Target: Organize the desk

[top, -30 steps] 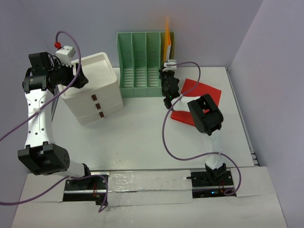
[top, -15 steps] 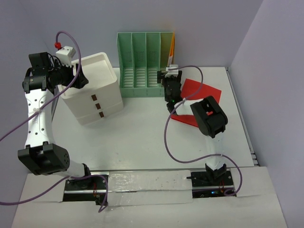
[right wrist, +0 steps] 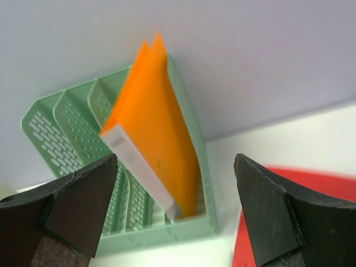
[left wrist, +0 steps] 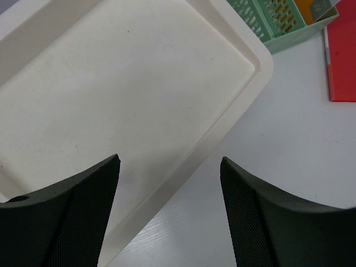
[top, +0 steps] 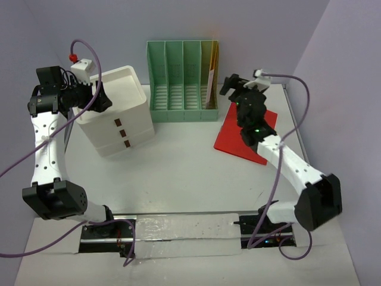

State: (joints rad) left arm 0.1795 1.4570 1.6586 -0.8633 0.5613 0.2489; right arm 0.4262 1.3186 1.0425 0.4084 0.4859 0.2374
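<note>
Rearward on the desk (top: 178, 170), a green holder (top: 178, 89) contains an orange book (right wrist: 161, 128).

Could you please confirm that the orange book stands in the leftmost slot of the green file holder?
Not quite: the orange book stands in the rightmost slot of the green file holder, not the leftmost, as the top external view shows.

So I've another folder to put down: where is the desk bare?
The middle of the desk, between the drawer box and the red folder, in front of the file holder, is bare. Crowded: back right, where folder and holder nearly meet.
</note>
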